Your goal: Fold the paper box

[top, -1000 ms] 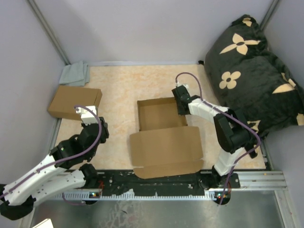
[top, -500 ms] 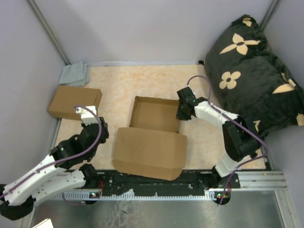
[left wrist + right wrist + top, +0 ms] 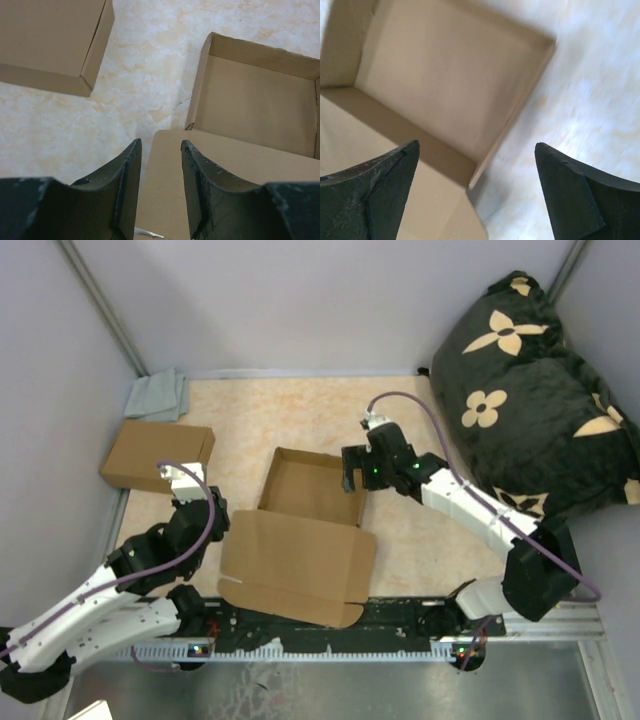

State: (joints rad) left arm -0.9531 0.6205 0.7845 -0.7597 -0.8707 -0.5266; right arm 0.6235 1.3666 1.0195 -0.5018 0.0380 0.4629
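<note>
The paper box (image 3: 308,487) lies at mid-table as an open shallow tray, skewed, with its big lid flap (image 3: 295,565) spread flat toward the near edge. My right gripper (image 3: 358,475) hovers open over the tray's right wall, and its wide-apart fingers straddle the near right corner of the paper box (image 3: 445,85) without touching it. My left gripper (image 3: 197,508) is left of the lid. In the left wrist view the left gripper (image 3: 160,143) is partly open above the lid's corner (image 3: 225,165), holding nothing.
A second, ready-made brown box (image 3: 157,453) sits at the far left and shows as that same box (image 3: 50,42) in the left wrist view. A grey cloth (image 3: 158,395) lies in the back left corner. A black flowered cushion (image 3: 530,390) fills the back right.
My right gripper opened and let go of the tray's wall after dragging the paper box leftward; the box now sits further left and rotated. The left arm has not moved.
</note>
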